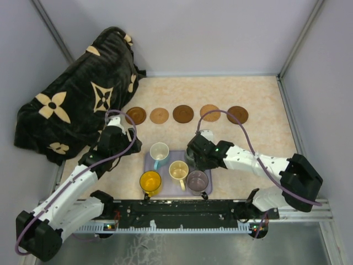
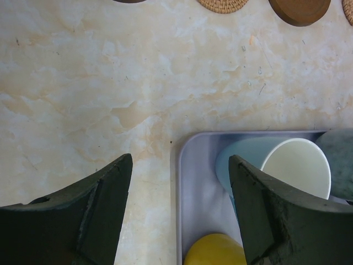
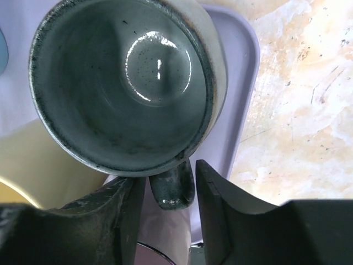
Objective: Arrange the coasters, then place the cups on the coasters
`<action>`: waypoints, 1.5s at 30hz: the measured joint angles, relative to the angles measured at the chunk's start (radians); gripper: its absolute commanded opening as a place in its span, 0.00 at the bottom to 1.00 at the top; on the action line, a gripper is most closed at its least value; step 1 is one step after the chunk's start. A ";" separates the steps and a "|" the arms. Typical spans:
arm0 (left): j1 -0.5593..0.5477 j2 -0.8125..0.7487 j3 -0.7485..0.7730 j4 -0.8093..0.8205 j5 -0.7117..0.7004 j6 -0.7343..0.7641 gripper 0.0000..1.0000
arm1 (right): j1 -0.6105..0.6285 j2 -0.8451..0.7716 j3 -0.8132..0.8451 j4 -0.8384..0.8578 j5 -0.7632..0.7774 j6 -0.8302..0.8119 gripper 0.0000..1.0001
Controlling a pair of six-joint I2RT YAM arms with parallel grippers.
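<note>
Five coasters lie in a row across the table's far half, from a dark one (image 1: 135,115) to another dark one (image 1: 237,114). The lavender tray (image 1: 168,190) holds the white and light-blue cup (image 1: 159,151), cream cup (image 1: 178,170), yellow cup (image 1: 150,180) and mauve cup (image 1: 197,180). The grey-green cup (image 3: 127,83) stands at the tray's right edge, mostly under my right gripper (image 3: 170,176). Its jaws flank that cup's handle (image 3: 172,190) with thin gaps on both sides. My left gripper (image 2: 181,160) is open above the table, just left of the tray, its right finger beside the white and light-blue cup (image 2: 295,165).
A black blanket with tan flower shapes (image 1: 77,110) is piled at the back left, next to the leftmost coaster. Grey walls close in the table on three sides. Purple cables loop over both arms.
</note>
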State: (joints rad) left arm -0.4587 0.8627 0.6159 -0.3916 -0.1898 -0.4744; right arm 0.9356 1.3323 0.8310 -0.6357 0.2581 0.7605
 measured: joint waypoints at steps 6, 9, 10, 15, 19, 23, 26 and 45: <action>0.000 0.000 -0.007 0.003 0.000 0.000 0.76 | 0.003 0.023 0.000 0.018 -0.013 -0.003 0.09; 0.000 0.000 -0.007 0.006 0.000 0.000 0.76 | 0.005 0.026 0.000 0.014 -0.009 0.000 0.00; 0.000 0.000 -0.007 0.006 0.000 0.000 0.76 | 0.005 0.026 0.000 0.015 -0.006 0.002 0.00; 0.000 0.001 -0.007 0.010 -0.001 0.000 0.76 | 0.007 0.037 0.011 0.000 0.007 -0.004 0.00; 0.000 0.003 -0.007 0.011 -0.001 0.000 0.76 | 0.011 0.051 0.043 -0.055 0.042 -0.026 0.00; 0.000 0.005 -0.007 0.014 -0.003 0.001 0.76 | 0.010 0.052 0.087 -0.115 0.100 -0.056 0.00; 0.000 0.007 -0.007 0.018 -0.006 0.002 0.76 | 0.010 0.052 0.142 -0.147 0.136 -0.078 0.00; 0.000 0.026 -0.007 0.029 -0.013 0.003 0.76 | -0.309 0.051 0.292 -0.100 0.257 -0.288 0.00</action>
State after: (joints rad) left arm -0.4587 0.8883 0.6090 -0.3630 -0.2024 -0.4709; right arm 0.6262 1.3830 1.1233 -0.7361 0.5152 0.4721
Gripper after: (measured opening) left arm 0.758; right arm 0.198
